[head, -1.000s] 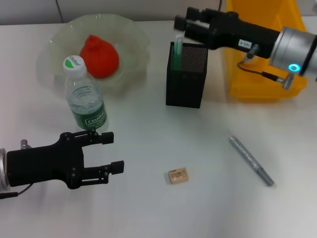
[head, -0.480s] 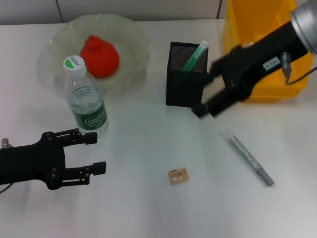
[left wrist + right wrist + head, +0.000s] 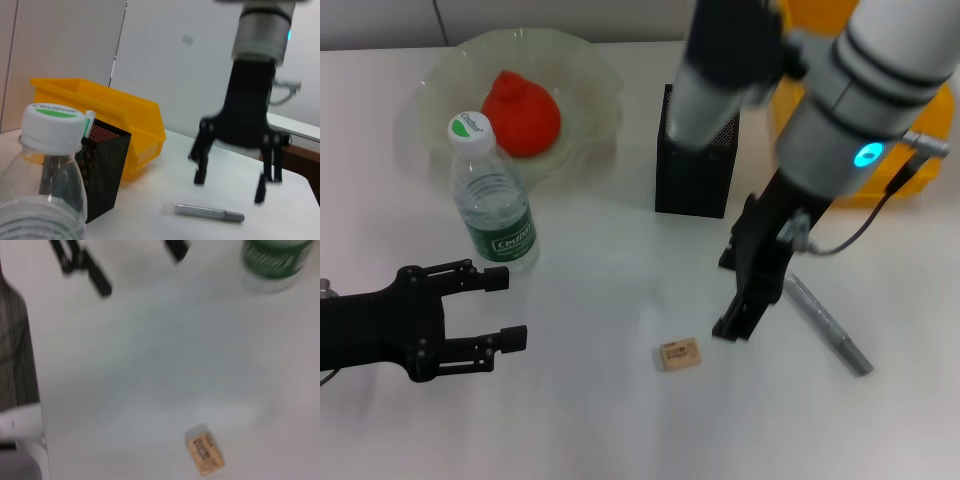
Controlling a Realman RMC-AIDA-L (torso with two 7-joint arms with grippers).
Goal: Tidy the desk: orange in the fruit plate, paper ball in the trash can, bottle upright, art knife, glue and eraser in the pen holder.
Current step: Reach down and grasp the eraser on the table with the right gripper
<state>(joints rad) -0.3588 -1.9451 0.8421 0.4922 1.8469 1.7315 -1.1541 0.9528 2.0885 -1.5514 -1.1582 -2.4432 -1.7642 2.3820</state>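
Your yellow trash can [image 3: 910,150] sits far right on the worktop [image 3: 600,400], with the black pen holder [image 3: 695,165] to its left. The orange [image 3: 520,112] already lies in the fruit plate [image 3: 590,80], far left. The bottle [image 3: 492,205] stands upright; its label print is readable. Your right tool [image 3: 745,290] hangs released just right of the eraser [image 3: 679,354], beside a grey pen-like stick [image 3: 827,324]. Your left tool [image 3: 490,305] rests released, near left.
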